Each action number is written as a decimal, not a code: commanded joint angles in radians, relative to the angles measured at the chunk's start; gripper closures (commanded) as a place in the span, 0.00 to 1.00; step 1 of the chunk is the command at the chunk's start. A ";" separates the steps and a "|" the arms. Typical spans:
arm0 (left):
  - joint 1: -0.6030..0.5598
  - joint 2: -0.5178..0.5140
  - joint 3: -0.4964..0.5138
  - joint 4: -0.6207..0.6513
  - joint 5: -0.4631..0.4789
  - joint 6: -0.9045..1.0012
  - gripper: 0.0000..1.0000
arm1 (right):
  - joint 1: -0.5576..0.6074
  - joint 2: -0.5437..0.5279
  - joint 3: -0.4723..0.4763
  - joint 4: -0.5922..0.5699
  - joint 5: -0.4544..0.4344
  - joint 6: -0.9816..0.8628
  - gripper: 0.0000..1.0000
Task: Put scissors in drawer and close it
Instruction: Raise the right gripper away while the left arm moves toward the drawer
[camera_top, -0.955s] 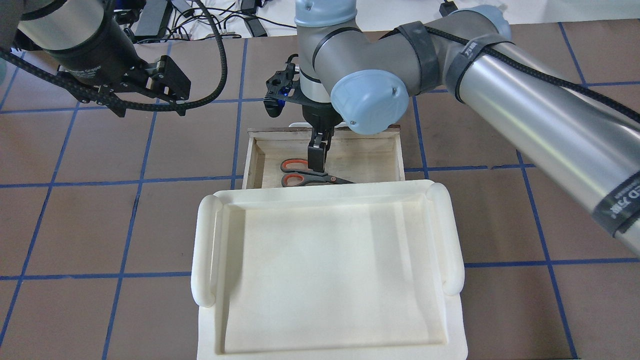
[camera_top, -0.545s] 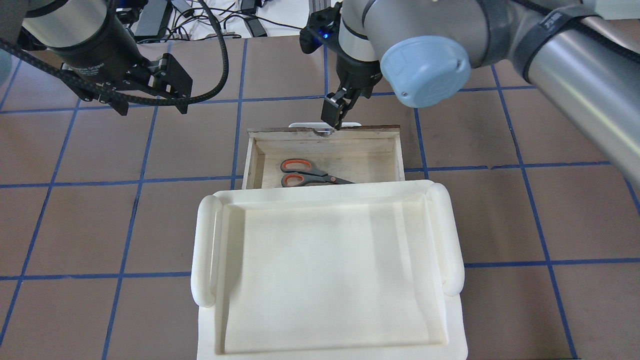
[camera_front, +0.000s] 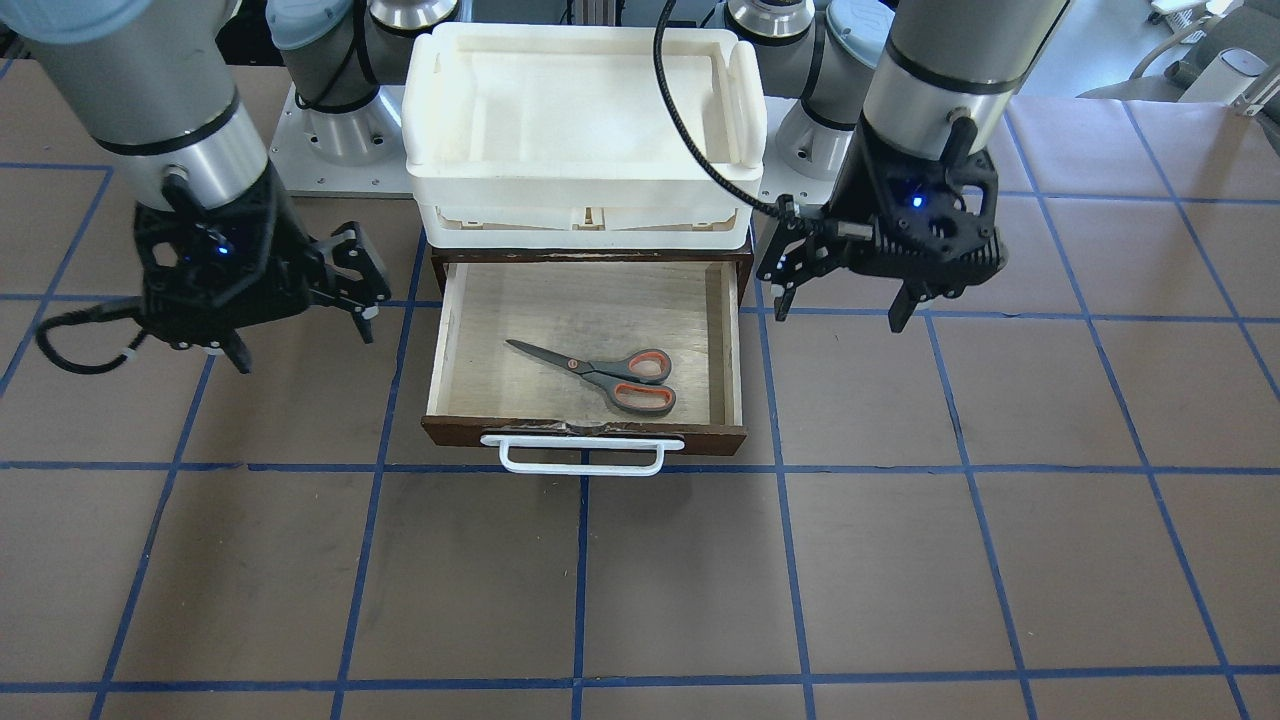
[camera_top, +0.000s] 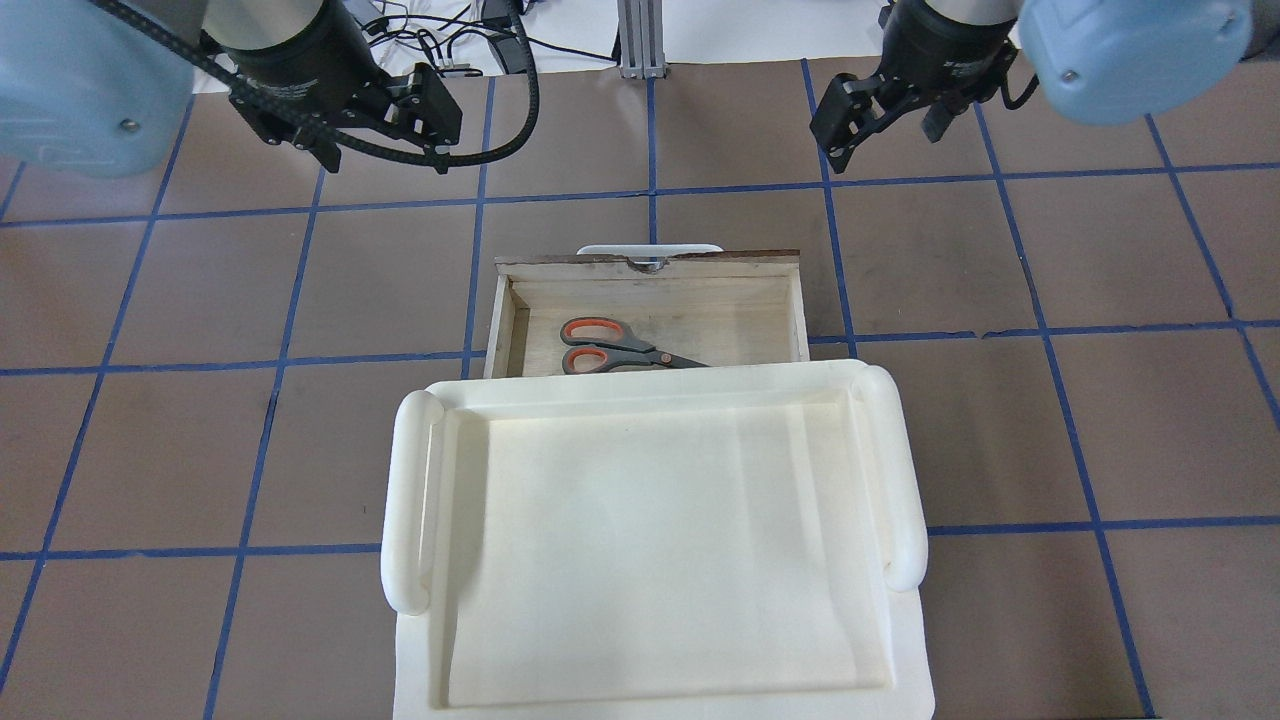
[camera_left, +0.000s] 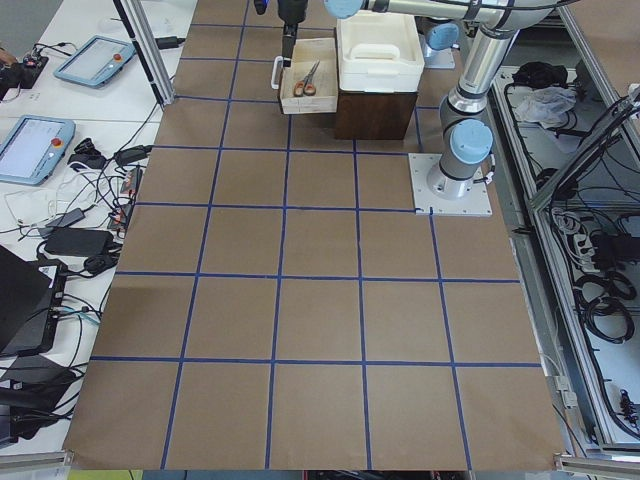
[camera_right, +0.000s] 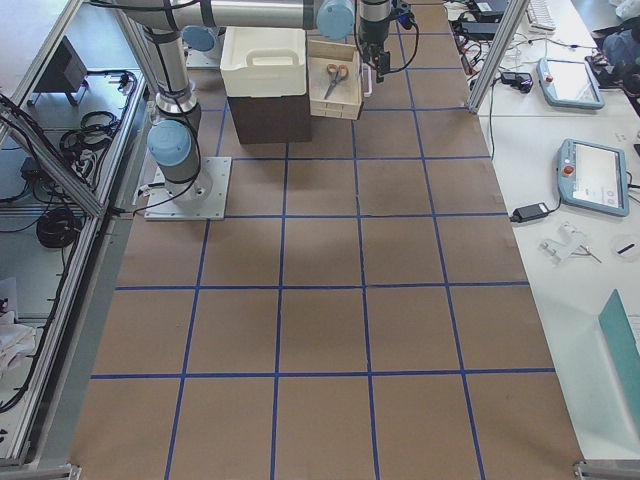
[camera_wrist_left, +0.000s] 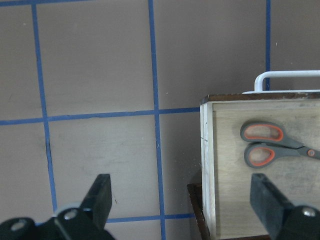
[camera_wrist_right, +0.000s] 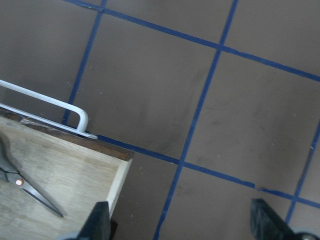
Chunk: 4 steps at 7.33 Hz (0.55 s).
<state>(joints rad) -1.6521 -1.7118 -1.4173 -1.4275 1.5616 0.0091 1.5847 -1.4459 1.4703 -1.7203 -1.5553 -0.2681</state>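
Note:
The scissors (camera_top: 610, 348), grey handles with orange-red lining, lie flat inside the open wooden drawer (camera_top: 740, 310); no gripper touches them. They also show in the front view (camera_front: 610, 375) and the left wrist view (camera_wrist_left: 272, 142); only their blades show in the right wrist view (camera_wrist_right: 35, 192). The drawer (camera_front: 560, 300) is pulled out, its white bar handle (camera_front: 580, 455) facing away from the robot. My left gripper (camera_top: 375, 135) is open and empty, raised beyond the drawer's left side. My right gripper (camera_top: 885, 120) is open and empty, raised beyond its right side.
A white plastic tray (camera_top: 410, 500) sits on top of the dark cabinet that houses the drawer, between the drawer and the robot base. The brown table with blue tape grid lines lies all around. Cables and tablets lie past the far edge.
My right gripper has risen out of the drawer, passed over its front and swung away to the far right, leaving the scissors inside. My left arm has shifted rightward and farther.

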 joint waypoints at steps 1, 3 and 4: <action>-0.063 -0.200 0.153 0.065 0.000 -0.012 0.00 | -0.032 -0.048 0.007 0.014 -0.054 0.058 0.00; -0.089 -0.328 0.167 0.203 0.014 -0.032 0.00 | -0.032 -0.082 0.019 0.042 -0.057 0.111 0.00; -0.097 -0.386 0.166 0.244 0.006 -0.031 0.00 | -0.031 -0.088 0.022 0.041 -0.054 0.112 0.00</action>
<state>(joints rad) -1.7368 -2.0184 -1.2568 -1.2479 1.5717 -0.0197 1.5531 -1.5203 1.4860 -1.6864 -1.6104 -0.1690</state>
